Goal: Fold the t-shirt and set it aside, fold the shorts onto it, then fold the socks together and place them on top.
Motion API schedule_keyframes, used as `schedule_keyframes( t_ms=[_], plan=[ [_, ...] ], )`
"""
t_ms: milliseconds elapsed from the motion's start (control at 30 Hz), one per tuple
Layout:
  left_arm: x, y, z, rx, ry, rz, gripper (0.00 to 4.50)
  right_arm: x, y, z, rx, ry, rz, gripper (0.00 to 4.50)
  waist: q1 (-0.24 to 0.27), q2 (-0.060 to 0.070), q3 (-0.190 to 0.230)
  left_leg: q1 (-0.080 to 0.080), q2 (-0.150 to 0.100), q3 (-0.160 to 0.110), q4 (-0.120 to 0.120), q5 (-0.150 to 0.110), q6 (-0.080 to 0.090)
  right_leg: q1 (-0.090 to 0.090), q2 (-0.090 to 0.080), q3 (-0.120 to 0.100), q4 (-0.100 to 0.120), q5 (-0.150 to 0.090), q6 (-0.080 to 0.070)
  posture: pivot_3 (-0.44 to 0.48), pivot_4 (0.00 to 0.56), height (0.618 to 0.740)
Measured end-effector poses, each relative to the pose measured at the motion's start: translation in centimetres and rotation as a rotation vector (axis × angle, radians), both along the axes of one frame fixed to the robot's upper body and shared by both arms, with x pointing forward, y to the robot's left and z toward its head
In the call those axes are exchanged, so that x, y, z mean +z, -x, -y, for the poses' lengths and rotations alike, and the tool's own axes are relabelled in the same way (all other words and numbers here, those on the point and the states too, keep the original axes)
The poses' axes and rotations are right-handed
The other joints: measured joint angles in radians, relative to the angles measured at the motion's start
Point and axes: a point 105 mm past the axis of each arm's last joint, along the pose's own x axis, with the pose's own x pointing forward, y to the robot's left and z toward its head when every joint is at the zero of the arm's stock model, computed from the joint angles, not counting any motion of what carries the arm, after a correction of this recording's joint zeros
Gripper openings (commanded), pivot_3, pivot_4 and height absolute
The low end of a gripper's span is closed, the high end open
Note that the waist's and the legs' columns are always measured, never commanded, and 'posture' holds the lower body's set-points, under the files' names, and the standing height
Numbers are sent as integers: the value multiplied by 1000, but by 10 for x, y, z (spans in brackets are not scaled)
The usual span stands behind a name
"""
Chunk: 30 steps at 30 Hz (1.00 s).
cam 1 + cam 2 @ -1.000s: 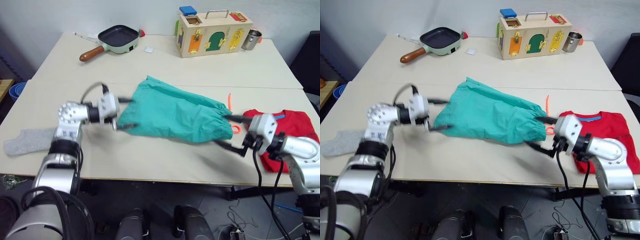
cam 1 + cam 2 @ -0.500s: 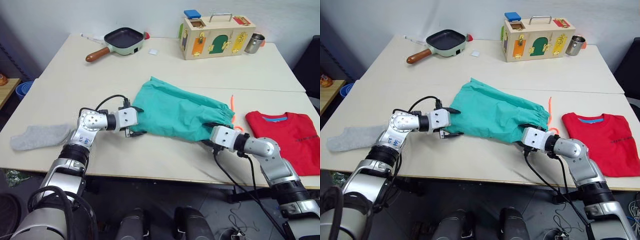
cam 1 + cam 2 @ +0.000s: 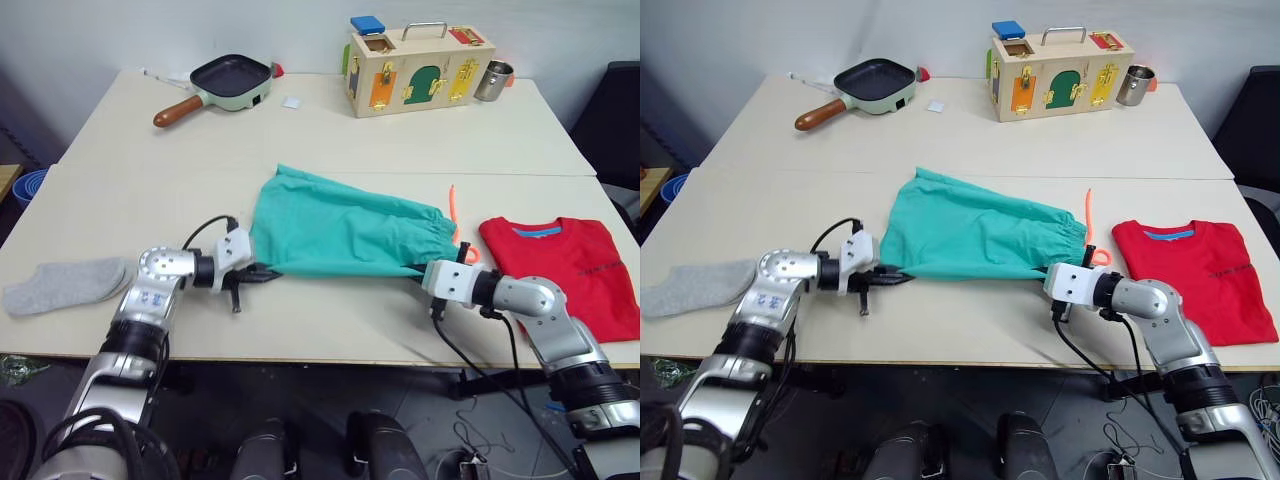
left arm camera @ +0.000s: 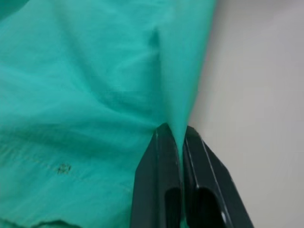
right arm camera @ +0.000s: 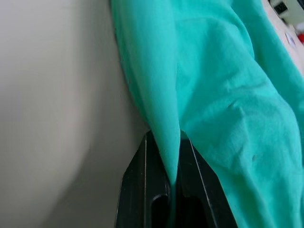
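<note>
A: Where are your task garments? Use the shorts [image 3: 345,232] as anchor.

B: You've got the shorts spread flat mid-table, teal, folded over, waistband end toward the robot's right with the orange drawstring [image 3: 454,203] sticking out there. The t-shirt [image 3: 565,270] lies flat just right of the shorts, red, blue neck label visible, close to the waistband but apart from the shorts. One grey sock [image 3: 65,285] sits well left of the shorts near the table's [image 3: 320,140] left edge. You can't tell from here if it's one sock or two stacked.

A: Claws?

B: Your left gripper [image 4: 174,142] is pinched on the shorts' near-left hem corner; the wrist view shows teal fabric caught between the two black fingers [image 4: 159,161], nearly no gap. Your right gripper [image 5: 164,161] is clamped on the shorts' near-right edge by the waistband; a fold of teal cloth runs down between its fingers [image 5: 137,185]. Both sit low at the table surface, on the near side of the shorts.

A: Anything else on the table?

B: Behind the shorts, far side: a frying pan [image 3: 222,80] with a brown handle to the left, a wooden latch box [image 3: 420,64] to the right, a metal cup [image 3: 495,80] just beside the box, a small white square [image 3: 291,102] between pan and box. All well apart from the shorts.
</note>
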Motion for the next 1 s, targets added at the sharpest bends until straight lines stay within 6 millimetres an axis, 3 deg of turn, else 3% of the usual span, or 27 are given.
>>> schedule_keyframes(
  t_ms=[167, 333, 400, 533, 600, 767, 833, 900, 1000],
  plan=[
    [-8, 44, 6, 20, -9, -12, 41, -13, 24, 5, 73, 1, -92, 0, 9, 0, 0, 1, -1, -1, 0, 0, 1, 2, -2, 1, -7, 0, 0, 0, 150, 740],
    [-5, 69, 13, 42, -10, 13, 41, -21, 38, 13, 84, -21, -142, 0, 8, 0, 0, 4, -1, -2, -1, 0, 0, 5, -2, 1, -7, 0, 0, 0, 150, 740],
    [-4, 75, 16, 57, 12, 7, 0, -22, 39, 17, 62, -68, -180, 436, 6, 0, 0, 7, -1, -2, -2, -1, -1, 7, -2, 1, -7, -1, -1, 0, 150, 740],
    [-7, 84, 18, 68, 39, -45, 991, -26, 45, 25, 31, -126, -259, 1656, 7, 0, 0, 8, 0, -3, -3, -1, -1, 9, -2, 1, -8, -1, -1, 0, 150, 740],
    [3, 81, 14, 94, 114, -57, 1546, -22, 54, 35, 18, -190, -338, 2292, 14, 1, 1, 7, -1, -4, -3, -1, 0, 9, -3, 1, -8, -1, -1, 0, 150, 740],
    [41, 86, -15, 106, 267, -156, 1546, 20, 72, 56, -6, -444, -498, 2292, 13, 1, 1, 11, 0, -7, -3, -4, -1, 15, -4, -3, -11, -1, -3, 0, 150, 740],
    [49, 92, -20, 76, 283, -205, 1382, 33, 76, 51, 15, -521, -543, 1905, 9, 1, 1, 11, 0, -8, -4, -5, -2, 15, -4, -4, -11, -2, -4, 0, 150, 740],
    [56, 89, -18, 56, 303, -200, 937, 38, 78, 41, 45, -560, -578, 1353, 10, 1, 1, 11, 0, -9, -4, -5, -3, 15, -4, -4, -11, -2, -4, 0, 150, 740],
    [75, 72, -2, 40, 377, -104, 6, 42, 70, 9, 107, -586, -548, 294, 12, 1, 0, 11, 0, -9, -4, -8, -7, 15, -4, -4, -11, -2, -4, 0, 150, 740]
  ],
)
